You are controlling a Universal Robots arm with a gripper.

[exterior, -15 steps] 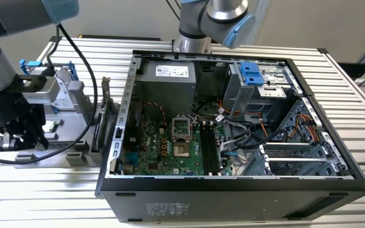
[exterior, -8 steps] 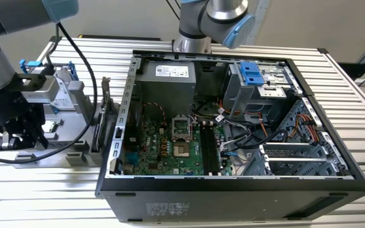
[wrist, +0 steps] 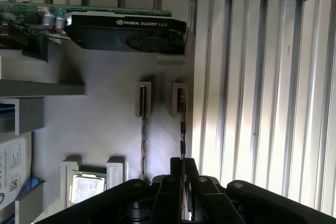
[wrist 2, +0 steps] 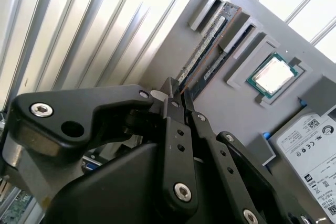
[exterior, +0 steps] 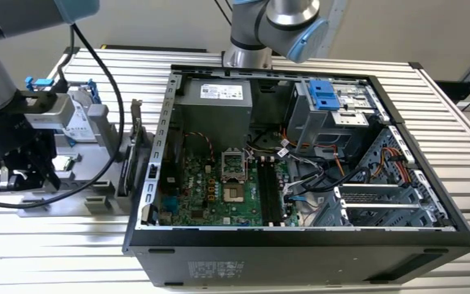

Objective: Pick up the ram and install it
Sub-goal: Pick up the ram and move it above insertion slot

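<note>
Of two ram sticks, one stands on edge in a slot of a grey holder tray. My gripper straddles the near end of the ram from the tray's outer side, its black fingers pressed against both faces. That same ram is lifted out of its slot. The other stick stands parallel beside it, untouched. In the exterior view my gripper hangs low over the tray, at the exterior view's left of the open computer case.
On the tray lie a graphics card, a processor chip and a hard drive. The case's motherboard shows long black memory slots. Ribbed metal table surrounds everything.
</note>
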